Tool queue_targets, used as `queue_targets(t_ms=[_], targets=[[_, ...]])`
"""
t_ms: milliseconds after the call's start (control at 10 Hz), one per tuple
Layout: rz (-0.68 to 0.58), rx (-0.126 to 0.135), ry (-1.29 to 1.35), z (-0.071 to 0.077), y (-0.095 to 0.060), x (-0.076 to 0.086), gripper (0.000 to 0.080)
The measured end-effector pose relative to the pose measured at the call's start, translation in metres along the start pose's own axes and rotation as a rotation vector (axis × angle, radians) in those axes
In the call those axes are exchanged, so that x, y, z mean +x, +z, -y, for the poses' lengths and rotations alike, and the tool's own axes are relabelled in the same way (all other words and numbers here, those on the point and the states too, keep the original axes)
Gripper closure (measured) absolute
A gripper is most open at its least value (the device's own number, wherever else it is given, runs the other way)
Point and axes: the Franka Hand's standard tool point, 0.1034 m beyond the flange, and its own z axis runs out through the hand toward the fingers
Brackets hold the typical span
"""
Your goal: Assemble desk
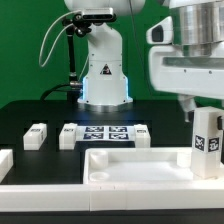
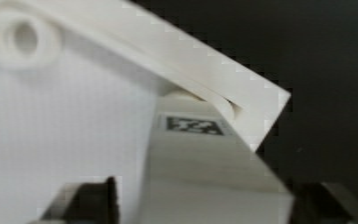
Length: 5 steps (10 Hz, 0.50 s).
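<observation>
The desk slab (image 1: 130,165) lies at the front, recessed side up. In the wrist view it fills the picture's left part, with a round hole (image 2: 25,40) near one corner. My gripper (image 1: 195,100) is at the exterior view's right, open at a white tagged leg post (image 1: 207,140). The post stands upright on the slab's right corner. In the wrist view the post (image 2: 211,160) runs from between my fingertips (image 2: 208,200) to that corner, its tag facing the camera. Another leg post (image 1: 36,136) lies at the left.
The marker board (image 1: 105,134) lies behind the slab, with small white tagged parts (image 1: 68,135) at its ends. A low white border rail (image 1: 100,195) runs along the front and the left. The robot base (image 1: 105,75) stands at the back.
</observation>
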Motion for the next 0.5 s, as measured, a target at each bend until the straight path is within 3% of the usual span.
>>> queue_targets(t_ms=[100, 200, 500], targets=[[0.003, -0.001, -0.136, 0.0002, 0.0002, -0.0001, 0.0190], [0.006, -0.001, -0.313, -0.0007, 0.0021, -0.0014, 0.0190], [-0.005, 0.003, -0.509, -0.0023, 0.0041, -0.0022, 0.0152]])
